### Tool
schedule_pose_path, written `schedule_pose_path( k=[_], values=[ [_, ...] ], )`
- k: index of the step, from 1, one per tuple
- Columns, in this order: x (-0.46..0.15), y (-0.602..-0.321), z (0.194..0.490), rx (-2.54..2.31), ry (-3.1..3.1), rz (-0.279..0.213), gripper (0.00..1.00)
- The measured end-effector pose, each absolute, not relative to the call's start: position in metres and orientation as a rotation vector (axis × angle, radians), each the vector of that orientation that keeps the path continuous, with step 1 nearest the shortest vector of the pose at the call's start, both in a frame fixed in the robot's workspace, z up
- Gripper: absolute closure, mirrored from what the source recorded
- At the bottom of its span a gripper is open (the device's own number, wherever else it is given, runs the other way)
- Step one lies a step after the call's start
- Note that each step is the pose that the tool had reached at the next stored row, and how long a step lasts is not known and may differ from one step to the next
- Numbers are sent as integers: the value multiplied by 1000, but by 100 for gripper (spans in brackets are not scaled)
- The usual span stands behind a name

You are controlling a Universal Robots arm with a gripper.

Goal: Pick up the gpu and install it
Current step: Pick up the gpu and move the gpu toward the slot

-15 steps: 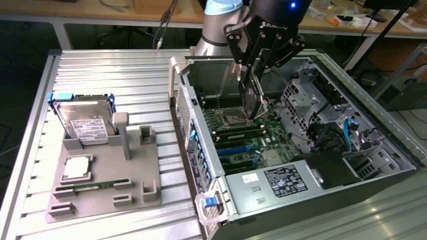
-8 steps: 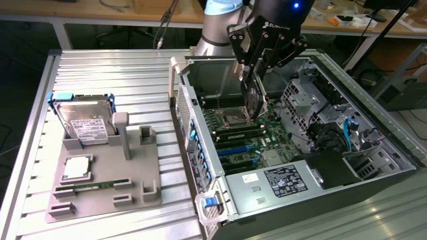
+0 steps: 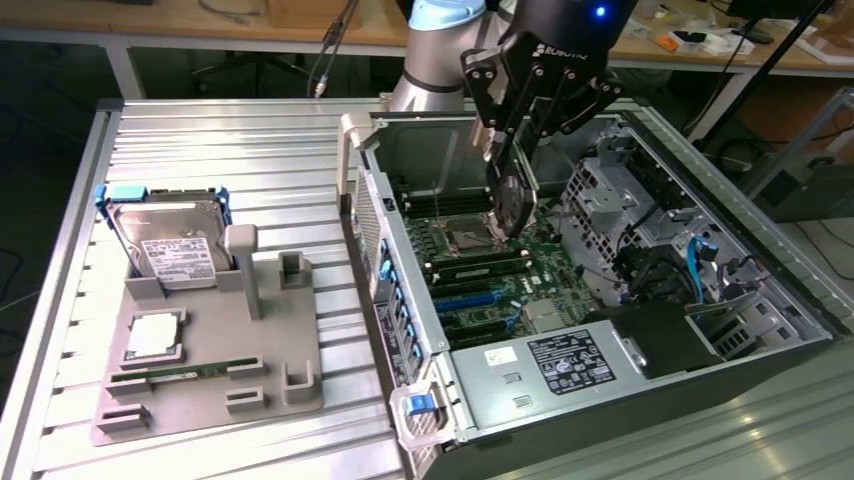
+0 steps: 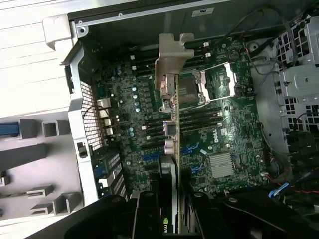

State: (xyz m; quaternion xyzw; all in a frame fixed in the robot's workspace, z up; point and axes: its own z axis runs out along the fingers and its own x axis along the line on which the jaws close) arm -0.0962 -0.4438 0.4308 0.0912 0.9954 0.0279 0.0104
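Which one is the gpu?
Find the big open computer case on the exterior view's right. Above its green motherboard, the robot's jaws hold the gpu: a thin dark card hanging on edge, unlike the silver hard drive outside.

Dark gpu (image 3: 514,200) with silver bracket (image 4: 172,55); green motherboard (image 4: 144,124); grey tray (image 3: 267,370).

Silver-grey robot arm (image 3: 430,55) at the far side of the scene, its black wrist pointing almost straight down. The gripper (image 3: 515,140) hangs below it, jaws closed on the upper edge of the gpu (image 3: 513,205), which hangs edge-down
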Motion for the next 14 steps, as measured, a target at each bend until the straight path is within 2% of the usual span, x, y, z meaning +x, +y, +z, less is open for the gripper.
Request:
schedule_pose_path(
  k=[14],
  values=[
    [-78, -444, 431, 281, 3107, 87, 73]
  ],
)
